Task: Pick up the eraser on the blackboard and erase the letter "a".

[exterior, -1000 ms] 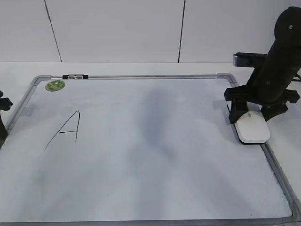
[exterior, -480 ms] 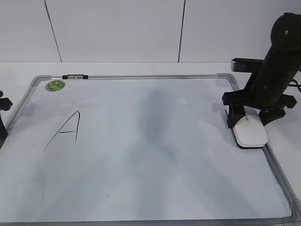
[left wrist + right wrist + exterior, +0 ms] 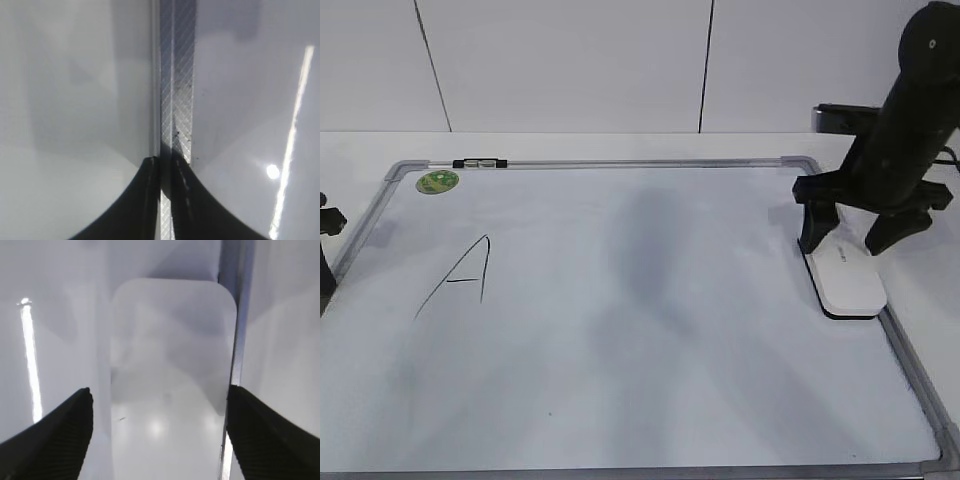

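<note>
The white eraser lies flat on the blackboard by its right frame; it also shows in the right wrist view. My right gripper is open, its fingers spread either side of the eraser and apart from it. A capital "A" is drawn at the left of the board; no small cursive "a" shows. My left gripper is shut and empty over the board's left frame, barely visible at the exterior view's left edge.
A round green sticker and a small black clip sit at the board's top left. A faint grey smear runs down the board's middle. The white table surrounds the board.
My right gripper has set the eraser down by the right frame, opened its fingers and lifted slightly. The left arm has not moved.
</note>
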Robot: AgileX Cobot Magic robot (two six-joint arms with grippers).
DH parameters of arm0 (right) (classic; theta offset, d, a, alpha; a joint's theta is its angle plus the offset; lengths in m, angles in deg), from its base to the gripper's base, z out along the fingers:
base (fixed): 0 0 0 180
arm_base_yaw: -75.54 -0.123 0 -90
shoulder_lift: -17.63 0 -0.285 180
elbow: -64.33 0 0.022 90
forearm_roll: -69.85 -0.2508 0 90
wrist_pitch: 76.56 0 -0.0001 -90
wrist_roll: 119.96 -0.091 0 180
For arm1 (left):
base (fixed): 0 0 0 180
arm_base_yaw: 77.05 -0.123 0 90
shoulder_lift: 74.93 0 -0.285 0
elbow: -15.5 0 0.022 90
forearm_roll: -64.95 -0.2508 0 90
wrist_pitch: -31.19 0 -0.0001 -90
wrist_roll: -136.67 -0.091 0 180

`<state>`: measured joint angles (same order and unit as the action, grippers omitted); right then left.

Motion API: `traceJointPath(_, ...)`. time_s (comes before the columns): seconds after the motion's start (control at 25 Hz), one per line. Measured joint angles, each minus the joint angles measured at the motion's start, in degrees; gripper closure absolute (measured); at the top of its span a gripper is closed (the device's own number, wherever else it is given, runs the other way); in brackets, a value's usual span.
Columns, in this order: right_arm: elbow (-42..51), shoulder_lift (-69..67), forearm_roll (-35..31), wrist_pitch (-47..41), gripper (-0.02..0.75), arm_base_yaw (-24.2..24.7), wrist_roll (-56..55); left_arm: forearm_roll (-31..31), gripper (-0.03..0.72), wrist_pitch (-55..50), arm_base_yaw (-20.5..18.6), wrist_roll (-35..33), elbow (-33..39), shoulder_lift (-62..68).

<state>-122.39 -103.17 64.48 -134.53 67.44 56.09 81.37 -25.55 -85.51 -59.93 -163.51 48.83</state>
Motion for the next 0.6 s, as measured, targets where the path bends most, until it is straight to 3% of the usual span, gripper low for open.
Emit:
traceJointPath(0.28, -4.8, 2.9, 2.6, -5.2, 0.092, 0.0, 0.0, -0.5, 0.606, -1.0, 0.0, 0.0, -1.2, 0.3)
traceJointPath(0.6, -5.0, 8.2, 3.6, -8.3, 0.098, 0.0, 0.0, -3.7, 0.323, -7.4, 0.0, 1.9, -9.2, -1.5)
